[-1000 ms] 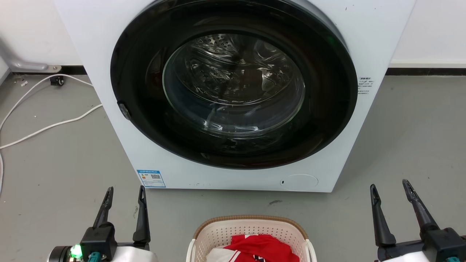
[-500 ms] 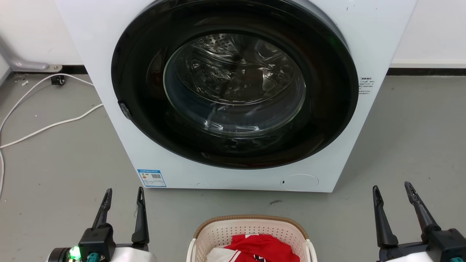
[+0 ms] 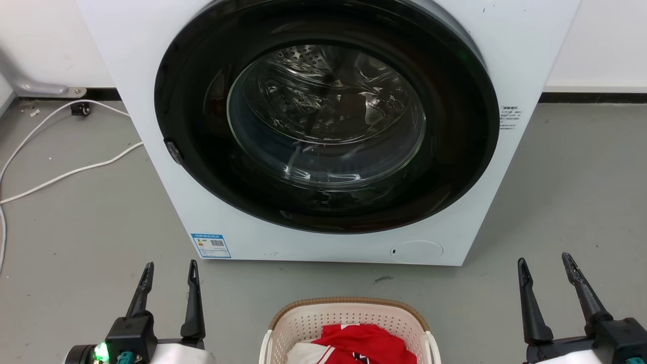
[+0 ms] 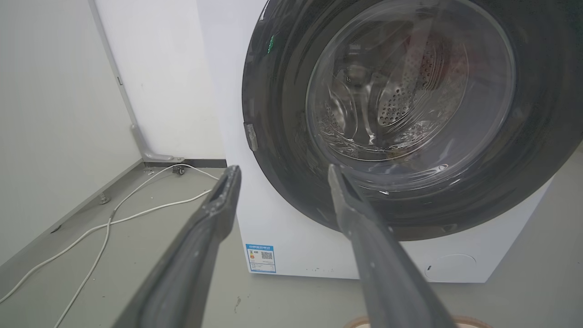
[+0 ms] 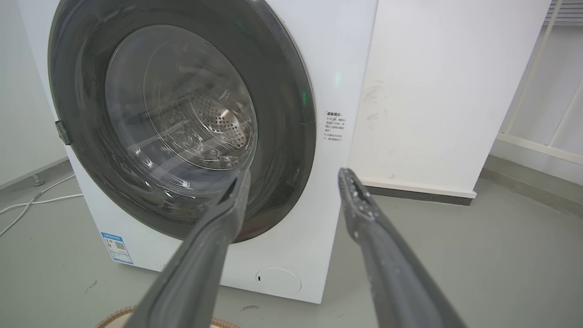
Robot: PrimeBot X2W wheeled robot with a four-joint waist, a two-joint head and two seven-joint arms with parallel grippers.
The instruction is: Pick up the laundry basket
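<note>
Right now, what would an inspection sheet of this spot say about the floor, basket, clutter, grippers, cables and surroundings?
Surface: grey floor, a few small marks.
Job's things: basket on the floor before the washer, red and white cloth inside; not held.
Clutter: nothing seen.
Grippers: left gripper and right gripper open, either side of the basket, touching nothing.
Cables: white cables on the floor left of the washer.
Surroundings: washer door shut; white wall behind.

A white washer (image 3: pixel 328 126) with a dark round door (image 3: pixel 326 114) takes up the upper centre. The basket (image 3: pixel 349 316), holding red cloth (image 3: pixel 366 344), sits at bottom centre. The left gripper (image 3: pixel 169 273) at lower left and right gripper (image 3: pixel 546 265) at lower right both stand spread, holding nothing. White cables (image 3: pixel 65 174) lie at left.
</note>
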